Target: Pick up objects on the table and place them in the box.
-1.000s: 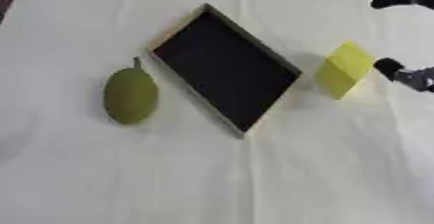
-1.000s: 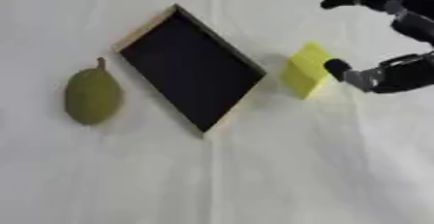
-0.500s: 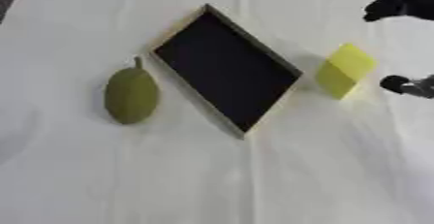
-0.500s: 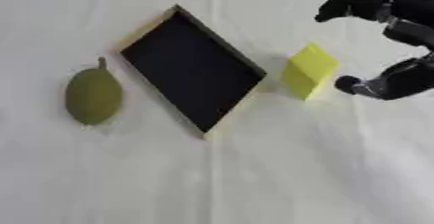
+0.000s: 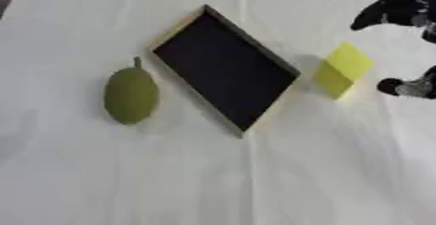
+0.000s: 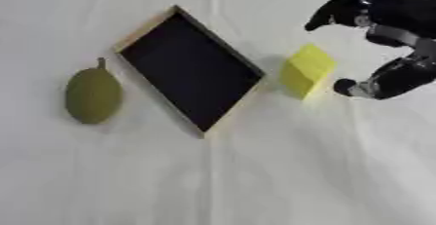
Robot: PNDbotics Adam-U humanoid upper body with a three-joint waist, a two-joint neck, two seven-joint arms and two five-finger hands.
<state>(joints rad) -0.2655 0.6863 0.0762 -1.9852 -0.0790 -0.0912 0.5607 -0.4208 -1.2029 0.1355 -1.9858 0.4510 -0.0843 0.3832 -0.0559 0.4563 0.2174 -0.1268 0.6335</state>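
A shallow box with a dark inside lies cornerwise at the middle of the white table, nothing in it. A green pear-like fruit lies toward the table's left edge. A yellow block stands just right of the box. The right hand arches beside the block, fingers and thumb spread, apparently not touching it.
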